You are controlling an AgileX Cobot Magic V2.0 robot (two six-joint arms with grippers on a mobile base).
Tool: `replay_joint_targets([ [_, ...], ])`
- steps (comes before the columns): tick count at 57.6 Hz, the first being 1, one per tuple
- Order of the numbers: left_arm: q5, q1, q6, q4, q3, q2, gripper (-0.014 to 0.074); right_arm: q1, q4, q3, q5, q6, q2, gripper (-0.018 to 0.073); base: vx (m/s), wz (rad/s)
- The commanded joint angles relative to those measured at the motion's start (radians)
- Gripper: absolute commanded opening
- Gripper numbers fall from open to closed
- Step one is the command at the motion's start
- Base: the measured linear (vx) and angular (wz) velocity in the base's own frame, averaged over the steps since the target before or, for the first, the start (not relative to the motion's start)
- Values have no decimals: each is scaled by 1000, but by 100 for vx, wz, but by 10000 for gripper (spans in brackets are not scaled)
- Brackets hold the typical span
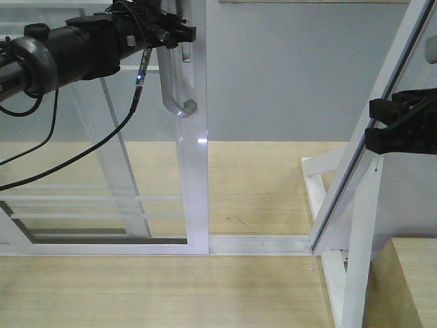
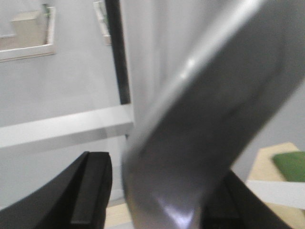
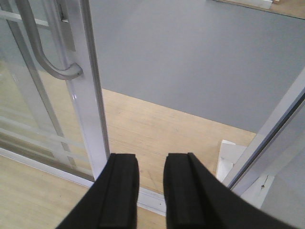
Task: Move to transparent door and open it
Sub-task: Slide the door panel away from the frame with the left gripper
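The transparent door (image 1: pixel 194 171) stands at the left, a glass panel in a white frame with thin white bars. Its curved grey handle (image 1: pixel 171 89) runs down the right stile. My left gripper (image 1: pixel 179 34) is at the top of the handle. In the left wrist view the handle (image 2: pixel 200 119) fills the space between the wide-apart fingers (image 2: pixel 95 191), with a small gap on the left side. My right gripper (image 1: pixel 372 126) hangs at the right; in its wrist view it (image 3: pixel 151 160) is slightly open and empty, right of the door's stile (image 3: pixel 88 95) and the handle (image 3: pixel 40 47).
A tilted white-framed glass panel without a handle (image 1: pixel 382 102) leans at the right on a white brace (image 1: pixel 355 260). A white floor track (image 1: pixel 259 242) runs between door and panel over the wooden floor. A grey wall lies behind. A wooden block (image 1: pixel 416 287) sits lower right.
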Motion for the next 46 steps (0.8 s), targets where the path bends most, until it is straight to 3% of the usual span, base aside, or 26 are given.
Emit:
replay_joint_targets([
  [1, -249, 31, -3, -15, -45, -103, 436, -6, -9, -30, -77, -2, -11, 245, 0, 0],
  [14, -368, 31, 90, -15, 21, -176, 436, -6, -9, -30, -77, -2, -11, 245, 0, 0],
  [39, -486, 35, 88, -14, 389, -367, 436, -6, -10, -30, -75, -2, -11, 245, 0, 0],
  [46, -444, 31, 59, -14, 447, -461, 436, -6, -10, -30, -75, -2, -11, 245, 0, 0],
])
